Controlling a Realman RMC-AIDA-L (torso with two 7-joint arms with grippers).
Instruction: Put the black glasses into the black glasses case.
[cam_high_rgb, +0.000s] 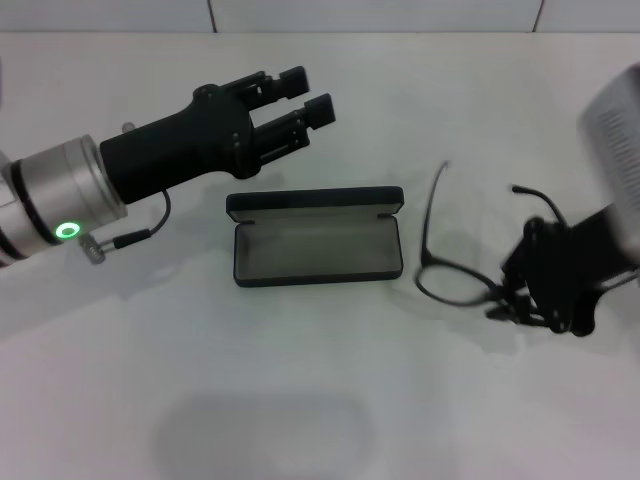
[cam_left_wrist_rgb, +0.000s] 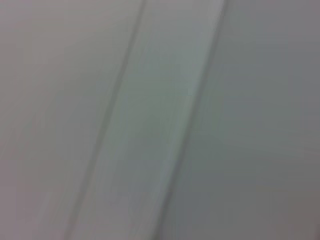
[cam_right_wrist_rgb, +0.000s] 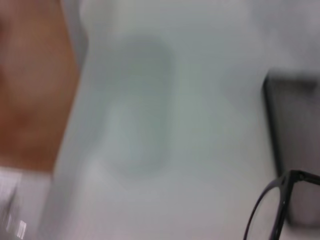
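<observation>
- Head view: the right gripper (cam_high_rgb: 520, 300) is raised above the white table (cam_high_rgb: 330, 400), at the front frame of the black glasses (cam_high_rgb: 450, 270). The lens on its side is covered by the fingers, and the other lens and both temple arms stretch away from it. The fingers are clamped on the frame — they merge into the dark frame there.
- The black glasses case (cam_high_rgb: 317, 240) lies open just beyond the free lens, on the side away from the right gripper, with its lid tipped back and its grey lining bare.
- The left gripper (cam_high_rgb: 300, 108) hangs above and just behind the case, its fingers spread apart and holding nothing.
- Left wrist view: only pale surface with faint lines, and no task thing in it.
- Right wrist view: one lens rim and the hinge corner with its temple arm sit close under the camera, and a dark edge of the case lies just past them.
- Progress, as I judge it: the case is open and ready — the glasses are not yet inside. Carrying them across and setting them in the tray remain.
</observation>
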